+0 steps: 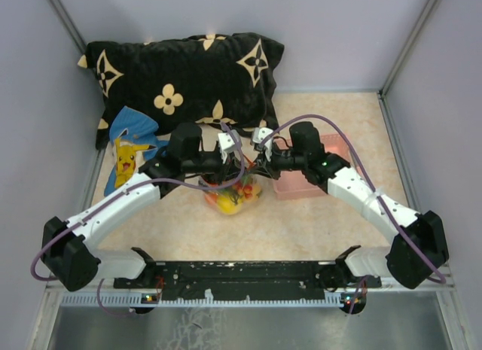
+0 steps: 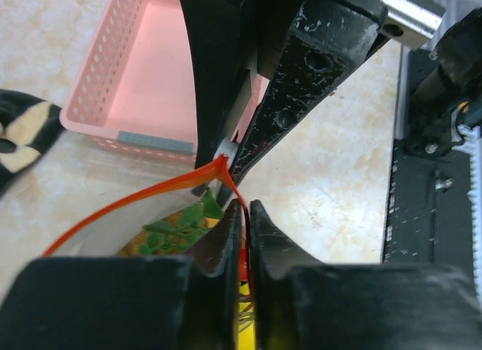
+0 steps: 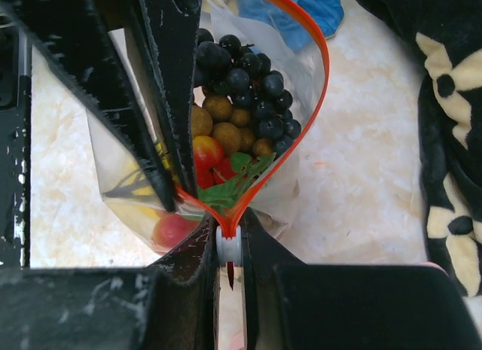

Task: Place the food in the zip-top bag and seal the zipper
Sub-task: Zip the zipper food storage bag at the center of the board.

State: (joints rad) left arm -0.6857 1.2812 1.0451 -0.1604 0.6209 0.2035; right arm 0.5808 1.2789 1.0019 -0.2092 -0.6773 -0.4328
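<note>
The zip-top bag [image 1: 233, 193] sits mid-table, mouth up and open, between both grippers. In the right wrist view the food [image 3: 241, 101] lies inside: dark grapes, brownish-tan balls, red fruit, green leaves, something yellow. The zipper [image 3: 321, 79] curves open in a loop. My right gripper [image 3: 229, 228] is shut on the white zipper slider [image 3: 229, 245] at one end of the mouth. My left gripper [image 2: 246, 208] is shut on the orange-red zipper strip [image 2: 128, 205] right next to the slider [image 2: 224, 149]. From above, the left gripper [image 1: 224, 166] and right gripper [image 1: 260, 162] nearly touch.
The pink basket [image 1: 305, 181] stands just right of the bag, under the right arm, and looks empty in the left wrist view [image 2: 143, 71]. A black pillow [image 1: 181, 75] lies at the back. A blue cartoon-print cloth [image 1: 129, 150] lies at the left.
</note>
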